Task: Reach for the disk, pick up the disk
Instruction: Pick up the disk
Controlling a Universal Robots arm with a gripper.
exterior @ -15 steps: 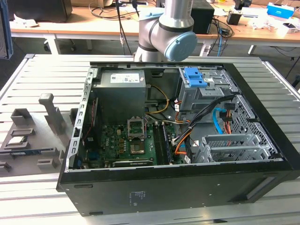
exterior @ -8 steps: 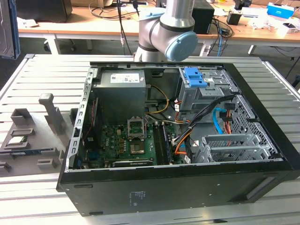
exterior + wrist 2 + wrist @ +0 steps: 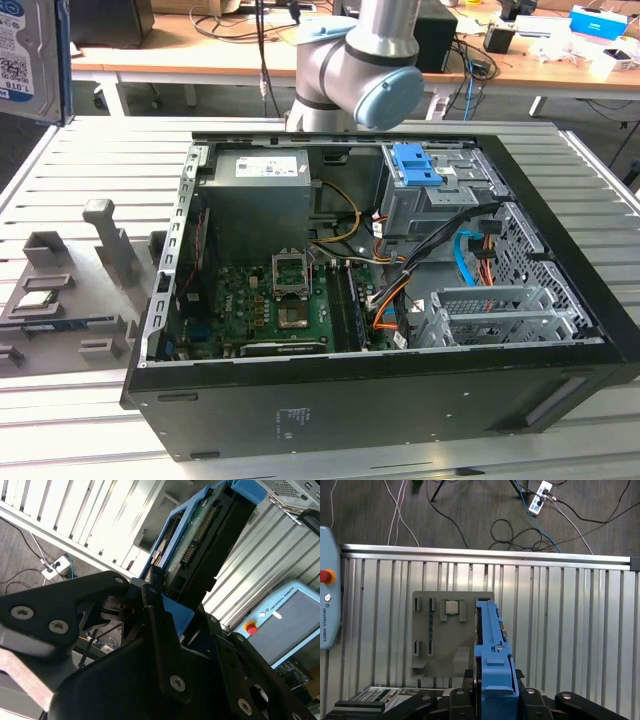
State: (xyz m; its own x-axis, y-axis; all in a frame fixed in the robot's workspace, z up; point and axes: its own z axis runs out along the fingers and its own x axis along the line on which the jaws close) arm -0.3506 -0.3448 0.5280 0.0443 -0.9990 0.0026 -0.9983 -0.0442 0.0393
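One disk (image 3: 493,640) is clamped on edge in my pincer (image 3: 495,682). It projects past the jaws, above the grey fixture plate (image 3: 432,630).

silver-grey arm (image 3: 345,60) with pale blue cap (image 3: 393,97), black screwed pincer (image 3: 172,607).

We see the disk (image 3: 493,645) standing on edge in the air, its bright blue rail running along the top. In the second wrist view its green circuit-board face (image 3: 197,530) shows, pinched by the gripper (image 3: 161,594).
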